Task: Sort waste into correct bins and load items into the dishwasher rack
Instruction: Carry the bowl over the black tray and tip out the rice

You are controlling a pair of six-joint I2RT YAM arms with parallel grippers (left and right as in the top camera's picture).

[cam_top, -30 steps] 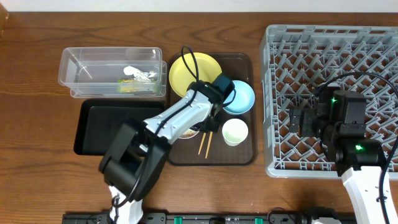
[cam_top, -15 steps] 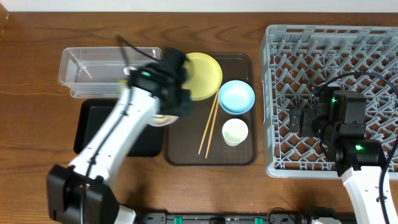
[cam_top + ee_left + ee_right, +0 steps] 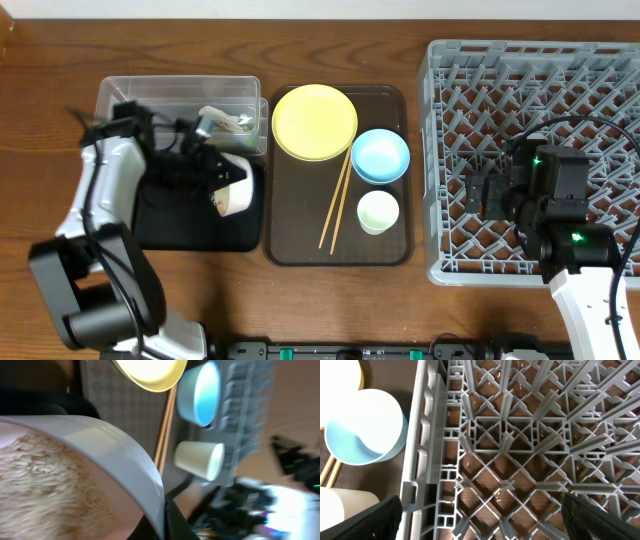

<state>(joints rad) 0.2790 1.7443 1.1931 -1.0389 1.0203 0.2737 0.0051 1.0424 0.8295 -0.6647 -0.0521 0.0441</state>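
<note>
White bowl (image 3: 236,196) tipped sideways over black tray (image 3: 160,228), clamped in low, outstretched left hand (image 3: 217,179).

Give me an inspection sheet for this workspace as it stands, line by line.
Surface: wooden table, brown serving tray at centre.
Job's things: yellow plate, blue bowl, cup and chopsticks on the serving tray; white bowl with rice tilted over the black tray; paper scrap in the clear tub; rack, no dishes visible.
Clutter: nothing seen.
End effectors: left end effector shut on the white bowl; right end effector open above the rack.
Cables: black cable arching over the right arm.
Surroundings: pale strip beyond the table's far edge.
</note>
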